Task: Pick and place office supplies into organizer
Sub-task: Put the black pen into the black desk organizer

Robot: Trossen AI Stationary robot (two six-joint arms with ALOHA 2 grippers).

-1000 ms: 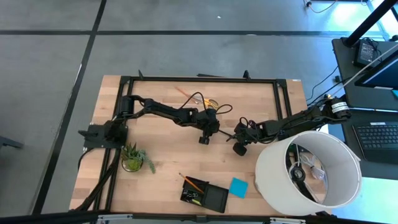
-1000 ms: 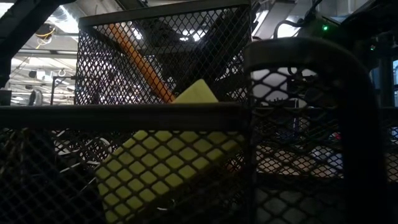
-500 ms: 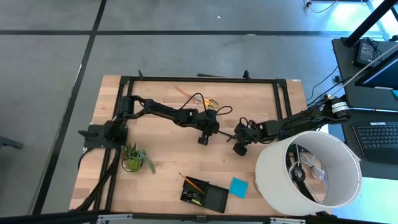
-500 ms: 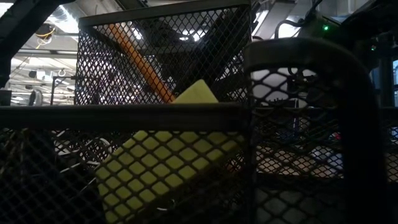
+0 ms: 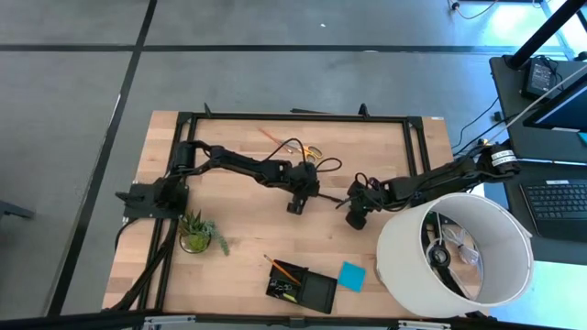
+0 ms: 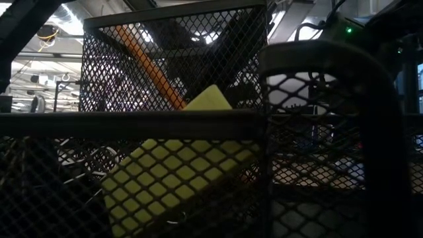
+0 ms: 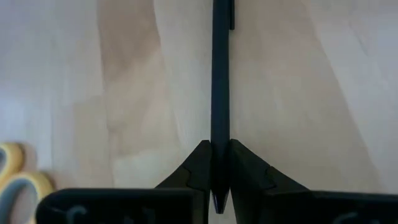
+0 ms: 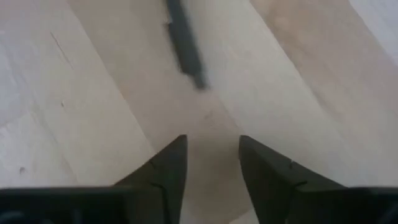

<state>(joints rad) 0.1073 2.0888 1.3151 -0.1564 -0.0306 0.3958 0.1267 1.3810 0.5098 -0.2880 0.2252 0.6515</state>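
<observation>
My left gripper [image 5: 293,203] [image 7: 216,149] is over the middle of the table, shut on a thin black pen [image 7: 220,68]. My right gripper [image 5: 356,218] [image 8: 212,140] is to its right, open and empty over bare wood, with the far end of the same pen [image 8: 185,43] just ahead of its fingers. The black mesh organizer [image 5: 303,286] stands at the near edge and holds an orange pencil [image 6: 149,66] and a yellow block [image 6: 178,178]. The blue note pad [image 5: 350,276] lies flat beside it. The yellow-handled scissors [image 5: 307,149] [image 7: 15,183] lie near the far edge. My left gripper pinches the black pen between its two fingers, close to the pen's pointed end [image 7: 219,134]. That end [image 7: 216,205] shows back between the fingers. The rest of the pen runs straight out past the fingertips over the wood. Whether it is off the table I cannot tell.
A second orange pencil [image 5: 272,137] lies by the scissors at the far edge. A small green potted plant [image 5: 195,234] stands at the near left. A large white lampshade [image 5: 454,257] fills the near right corner. A black frame [image 5: 293,117] runs along the far edge.
My left gripper has gone a little toward the table's left edge, now shut.
</observation>
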